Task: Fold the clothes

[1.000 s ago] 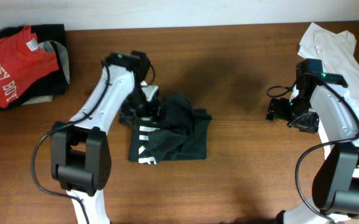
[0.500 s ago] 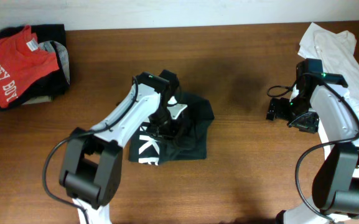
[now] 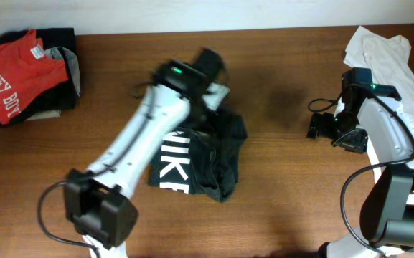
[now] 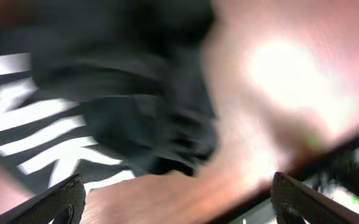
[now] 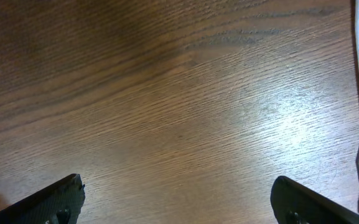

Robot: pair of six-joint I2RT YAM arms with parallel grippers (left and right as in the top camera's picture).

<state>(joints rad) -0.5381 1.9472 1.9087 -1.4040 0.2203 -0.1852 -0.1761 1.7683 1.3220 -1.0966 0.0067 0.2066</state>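
Hovering at the top edge of the black T-shirt [image 3: 217, 154], the left end effector [image 3: 208, 64] is a blur in the overhead view. That arm is the one to watch. The T-shirt sits mid-table in a rumpled bundle, and its long axis runs roughly from 12 to 6 o'clock. White NIKE lettering [image 3: 172, 161] faces up on its 9 o'clock side.

From the left end effector the bundle lies at 6 o'clock, right under the wrist and forearm. The left wrist view is smeared, but the fingers [image 4: 67, 199] stand wide apart. The cloth lies beyond them toward 11 o'clock, and nothing looks pinched between them.

Over at 3 o'clock, the right end effector [image 3: 328, 127] hangs above bare table [image 3: 285, 201], spread wide and empty. From there the T-shirt lies at about 9 o'clock, well apart. A white shirt [image 3: 386, 50] lies just behind that arm, and a red shirt [image 3: 13, 72] is off at the far 10 o'clock corner.

My read is that the left arm is far nearer. Any next fold turns on it dropping toward 6 o'clock onto the near hem. The bundle looks too bunched to call folded.
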